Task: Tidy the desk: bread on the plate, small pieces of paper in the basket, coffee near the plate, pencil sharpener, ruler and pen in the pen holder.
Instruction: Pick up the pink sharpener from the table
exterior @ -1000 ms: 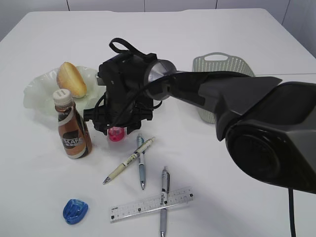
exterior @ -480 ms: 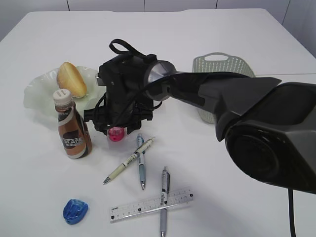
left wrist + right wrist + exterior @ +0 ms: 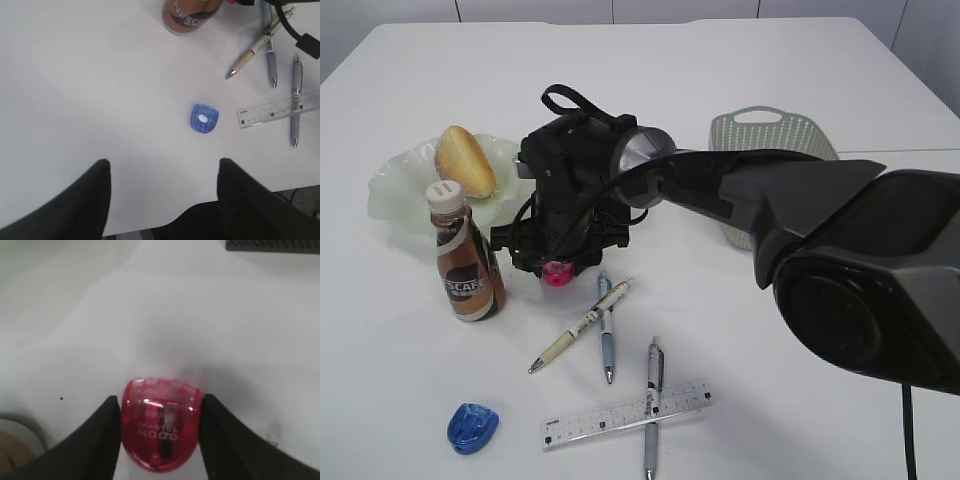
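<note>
Red pencil sharpener [image 3: 161,424] sits pinched between the right gripper [image 3: 160,432] fingers, just beside the coffee bottle [image 3: 466,262]. Left gripper [image 3: 162,192] hangs spread over one blue sharpener [image 3: 204,119]; three pens, one ruler [image 3: 626,413] nearby.

You see a white table [image 3: 800,60] that spans the whole work area; its near edge shows in the left wrist view.
</note>
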Controlling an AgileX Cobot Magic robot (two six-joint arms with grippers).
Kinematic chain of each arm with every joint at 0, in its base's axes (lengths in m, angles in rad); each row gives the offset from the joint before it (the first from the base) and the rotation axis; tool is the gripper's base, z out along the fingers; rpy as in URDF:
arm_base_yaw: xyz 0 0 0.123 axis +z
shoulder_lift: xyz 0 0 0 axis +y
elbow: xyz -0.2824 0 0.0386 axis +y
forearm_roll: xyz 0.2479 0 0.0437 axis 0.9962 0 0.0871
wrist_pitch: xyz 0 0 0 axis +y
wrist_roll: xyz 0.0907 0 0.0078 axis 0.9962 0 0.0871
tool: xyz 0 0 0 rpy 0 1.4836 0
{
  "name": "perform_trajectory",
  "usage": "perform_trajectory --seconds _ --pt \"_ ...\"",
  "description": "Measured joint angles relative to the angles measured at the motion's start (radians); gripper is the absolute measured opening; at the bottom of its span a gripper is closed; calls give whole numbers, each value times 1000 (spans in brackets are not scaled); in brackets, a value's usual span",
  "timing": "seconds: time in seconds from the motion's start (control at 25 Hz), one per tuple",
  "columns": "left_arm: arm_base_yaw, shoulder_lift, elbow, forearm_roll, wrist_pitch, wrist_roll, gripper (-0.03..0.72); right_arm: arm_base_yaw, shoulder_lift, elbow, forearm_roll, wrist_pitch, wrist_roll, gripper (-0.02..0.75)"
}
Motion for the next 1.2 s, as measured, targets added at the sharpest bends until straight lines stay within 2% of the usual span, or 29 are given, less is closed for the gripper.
perform_trajectory --seconds 0.32,1.2 --pt "0 0 0 0 0 0 489 0 0 0 0 0 -2 323" --pt "0 0 0 0 -2 0 489 0 -110 -10 -47 107 -4 322"
